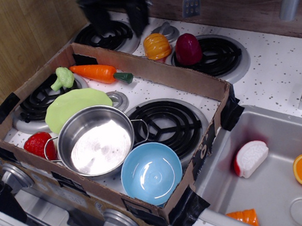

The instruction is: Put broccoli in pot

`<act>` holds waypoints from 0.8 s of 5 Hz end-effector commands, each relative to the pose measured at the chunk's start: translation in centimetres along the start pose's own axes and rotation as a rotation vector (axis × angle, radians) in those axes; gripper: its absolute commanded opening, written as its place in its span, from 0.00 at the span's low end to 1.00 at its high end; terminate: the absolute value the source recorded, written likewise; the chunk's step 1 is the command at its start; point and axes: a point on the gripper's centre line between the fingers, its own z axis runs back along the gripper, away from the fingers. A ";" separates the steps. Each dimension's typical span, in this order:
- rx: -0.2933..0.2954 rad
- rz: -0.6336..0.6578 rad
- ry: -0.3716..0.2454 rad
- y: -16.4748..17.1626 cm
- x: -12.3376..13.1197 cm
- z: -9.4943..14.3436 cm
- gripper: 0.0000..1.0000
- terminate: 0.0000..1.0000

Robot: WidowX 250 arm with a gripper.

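The broccoli [63, 78] is small and light green and lies at the back left of the cardboard tray, on the left burner, just left of the carrot [99, 72]. The shiny steel pot [95, 141] stands empty at the tray's front left, with its loop handles to either side. My gripper [117, 22] is dark and motion-blurred at the top edge, above the back left burner. It is behind and to the right of the broccoli and well above it. Its jaws stand apart with nothing between them.
A light-green plate [75, 105] lies between broccoli and pot. A strawberry [36, 144] sits left of the pot, a blue bowl [151, 173] at its right front. The cardboard wall [180, 79] rings the tray. Toy vegetables [157, 46] stand behind it. The sink [275, 180] is at right.
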 end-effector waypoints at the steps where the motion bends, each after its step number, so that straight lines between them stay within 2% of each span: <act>1: 0.129 0.231 -0.001 3.7 1.8 2.3 1.00 0.00; 2: 0.150 0.388 0.011 5.0 1.4 1.8 1.00 0.00; 3: 0.149 0.442 0.000 6.2 0.2 0.8 1.00 0.00; 4: 0.161 0.564 -0.054 7.2 -1.0 0.1 1.00 0.00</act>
